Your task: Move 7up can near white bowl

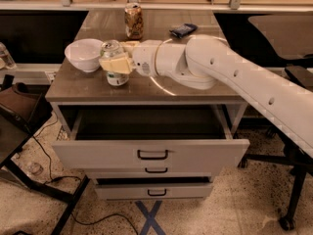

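Note:
The 7up can [114, 62], white and green with a silver top, stands upright on the table [98, 92] just right of the white bowl [84, 54], almost touching it. My gripper [117, 61] reaches in from the right and its cream fingers [116, 64] are opening around the can's middle. The white arm [210, 67] stretches across the table's right half.
A gold-brown can [133, 21] stands at the back of the table. A dark flat object [183, 30] lies at the back right. The top drawer [151, 153] below the table is pulled open. A black chair [293, 131] stands on the right, another on the left.

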`<act>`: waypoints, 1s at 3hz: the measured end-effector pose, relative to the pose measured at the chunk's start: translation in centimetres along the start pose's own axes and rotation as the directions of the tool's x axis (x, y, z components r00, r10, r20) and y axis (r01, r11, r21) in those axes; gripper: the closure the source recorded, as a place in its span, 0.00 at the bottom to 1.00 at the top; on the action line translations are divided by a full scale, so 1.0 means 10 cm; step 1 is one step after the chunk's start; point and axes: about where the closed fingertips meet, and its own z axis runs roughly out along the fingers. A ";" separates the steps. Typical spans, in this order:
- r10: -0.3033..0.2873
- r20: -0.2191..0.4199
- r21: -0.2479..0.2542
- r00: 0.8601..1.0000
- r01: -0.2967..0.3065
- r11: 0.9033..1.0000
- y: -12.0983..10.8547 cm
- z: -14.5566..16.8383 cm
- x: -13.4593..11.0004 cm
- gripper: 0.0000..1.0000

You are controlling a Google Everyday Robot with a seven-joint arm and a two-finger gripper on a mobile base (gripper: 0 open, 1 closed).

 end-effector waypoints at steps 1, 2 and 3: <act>0.000 0.001 -0.004 1.000 0.001 1.000 0.02 0.02 -0.01 0.30; -0.001 0.001 -0.008 1.000 0.001 1.000 0.03 0.04 -0.01 0.06; -0.001 0.002 -0.010 1.000 0.001 1.000 0.05 0.05 -0.02 0.00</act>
